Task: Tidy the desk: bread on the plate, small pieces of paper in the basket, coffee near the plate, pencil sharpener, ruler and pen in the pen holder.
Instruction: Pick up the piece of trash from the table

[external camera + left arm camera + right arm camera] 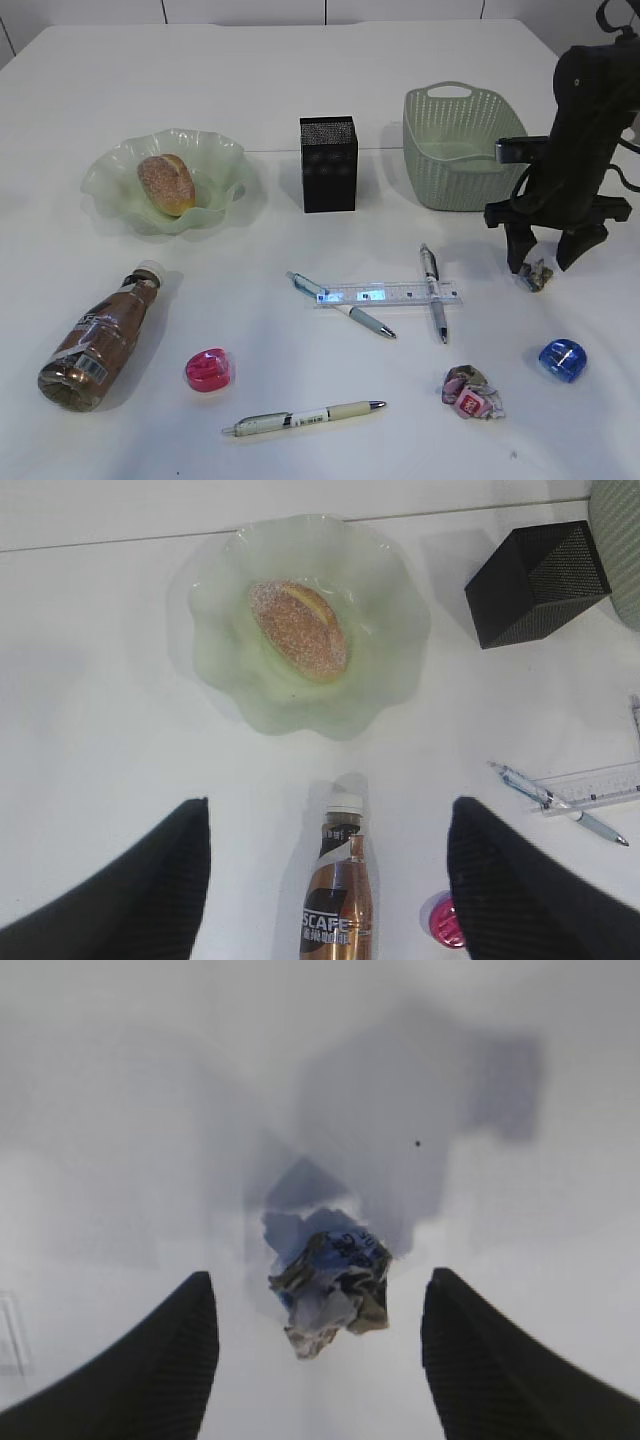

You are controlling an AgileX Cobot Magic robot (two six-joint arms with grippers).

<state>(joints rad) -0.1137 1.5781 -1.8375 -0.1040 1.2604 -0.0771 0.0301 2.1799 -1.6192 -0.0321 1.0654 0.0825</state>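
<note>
- Exterior view showed the desk (300, 90) with the bread (167, 183) lying in the plate (110, 170) at the left rear.
- The pen holder (328, 163) stood upright behind the middle, and the basket (460, 150) sat to its right, well apart from it.
- The coffee (100, 338) lay on its side at the front left, cap pointing toward the plate, near it but not touching.
- The ruler (395, 295) lay flat at the centre; a pen (341, 305) ran under or against its left end and a second pen (434, 292) crossed its right end.
- A third pen (305, 417) lay alone near the front edge, between a pink pencil sharpener (208, 369) and the pink-and-white paper wad (473, 392).
- A blue pencil sharpener (562, 360) sat at the front right, just beside that wad.
- The right gripper (545, 262) stood low at the desk in front of the basket, its jaws spread on either side of the grey-brown paper wad (536, 277); the right wrist view showed the wad (332, 1290) between the fingers (160, 1370) with a gap on each side, not pinched.
- Left wrist view showed the left gripper (330, 880) spread wide above the coffee (338, 900), holding nothing, with the plate (390, 610) and bread (298, 628) beyond.
</note>
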